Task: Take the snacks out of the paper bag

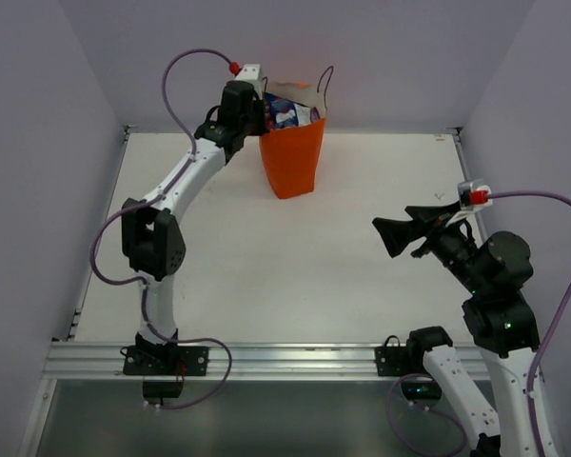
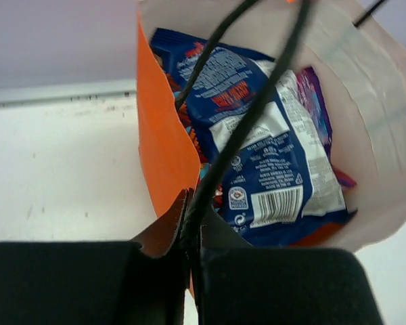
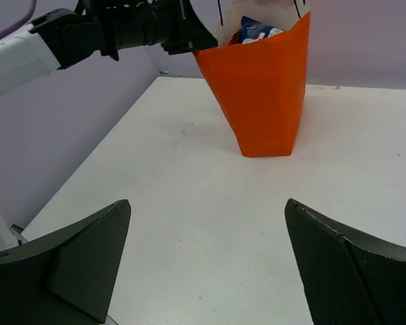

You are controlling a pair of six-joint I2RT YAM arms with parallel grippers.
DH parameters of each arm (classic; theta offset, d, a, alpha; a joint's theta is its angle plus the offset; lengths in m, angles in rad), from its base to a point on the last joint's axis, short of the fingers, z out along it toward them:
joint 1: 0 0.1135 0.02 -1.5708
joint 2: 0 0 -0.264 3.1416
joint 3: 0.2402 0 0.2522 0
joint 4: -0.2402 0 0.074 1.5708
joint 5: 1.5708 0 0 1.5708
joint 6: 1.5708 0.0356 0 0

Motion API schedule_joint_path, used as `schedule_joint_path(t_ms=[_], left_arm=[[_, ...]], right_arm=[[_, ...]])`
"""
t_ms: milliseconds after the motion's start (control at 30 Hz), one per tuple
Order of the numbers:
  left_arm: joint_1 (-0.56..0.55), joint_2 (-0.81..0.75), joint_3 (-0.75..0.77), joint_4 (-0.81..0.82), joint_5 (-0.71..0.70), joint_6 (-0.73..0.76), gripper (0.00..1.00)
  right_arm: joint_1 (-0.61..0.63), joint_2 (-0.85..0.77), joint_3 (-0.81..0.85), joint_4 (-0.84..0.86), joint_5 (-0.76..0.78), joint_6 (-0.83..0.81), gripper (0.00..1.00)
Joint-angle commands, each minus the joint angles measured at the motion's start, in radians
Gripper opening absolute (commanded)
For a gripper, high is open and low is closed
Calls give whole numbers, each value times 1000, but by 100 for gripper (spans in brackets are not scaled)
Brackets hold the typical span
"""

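Observation:
The orange paper bag (image 1: 293, 157) stands upright at the back of the table, mouth open. Inside, a blue-white snack packet (image 2: 264, 149) lies on top, with a purple packet (image 2: 317, 101) behind it and red-orange bits under it. The blue-white packet also peeks over the rim in the top view (image 1: 285, 116) and the right wrist view (image 3: 257, 30). My left gripper (image 2: 191, 210) is shut on the bag's orange paper wall at the left rim (image 1: 262, 119). My right gripper (image 3: 208, 206) is wide open and empty, well short of the bag (image 3: 264, 95), at the table's right (image 1: 392, 238).
The white table (image 1: 266, 257) is walled by pale purple panels at the back and both sides. A metal rail (image 1: 266, 360) runs along the near edge with the arm bases. My left arm (image 3: 88, 34) reaches to the bag's left rim.

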Motion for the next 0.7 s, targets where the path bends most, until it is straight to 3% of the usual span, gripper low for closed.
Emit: schedule_joint_path(t_ms=[0, 233, 333, 467, 600, 667], left_arm=[[-3, -266, -156, -43, 113, -26, 0], [-3, -639, -593, -63, 217, -20, 0], [-3, -814, -704, -144, 216, 7, 0], [-2, -964, -796, -271, 127, 39, 0], [0, -1067, -856, -301, 0, 87, 0], [0, -1100, -892, -270, -51, 140, 0]], right_arm=[[-1, -15, 16, 16, 23, -24, 99], [1, 2, 42, 12, -6, -32, 99], [1, 28, 53, 19, -21, -19, 99], [1, 71, 72, 36, -87, -1, 99], [22, 125, 117, 42, -100, 2, 99], [82, 175, 163, 35, -36, -18, 99]])
